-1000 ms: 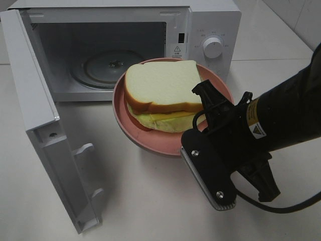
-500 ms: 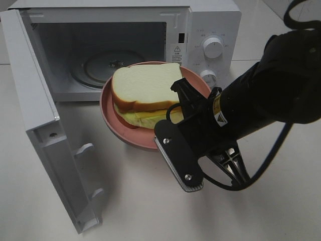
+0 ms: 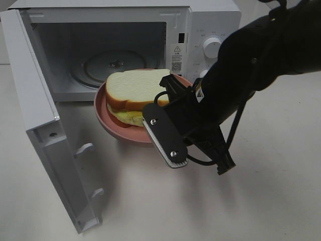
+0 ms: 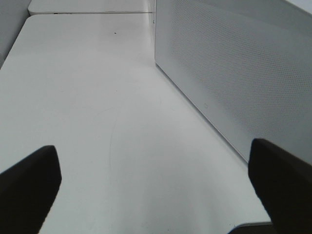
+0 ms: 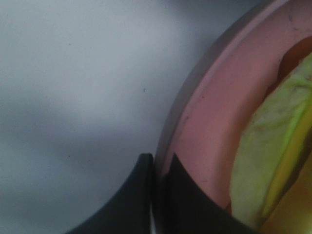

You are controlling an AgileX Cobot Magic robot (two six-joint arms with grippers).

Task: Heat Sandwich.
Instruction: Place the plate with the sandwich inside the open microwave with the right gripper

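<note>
One sandwich [image 3: 133,88], plate [image 3: 104,114], microwave sticker [image 3: 176,50] — unreadable

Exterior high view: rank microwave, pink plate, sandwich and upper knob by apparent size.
1. microwave
2. pink plate, partly hidden, but still wider than what it carries
3. sandwich
4. upper knob

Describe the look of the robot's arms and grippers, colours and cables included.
The right arm is bulky and matte black, with a thin black cable looping beside it. The right gripper has black tapered fingertips and a flat black bar with two silver screws and a pale ribbed edge. The left gripper shows blunt black fingertips.
</note>
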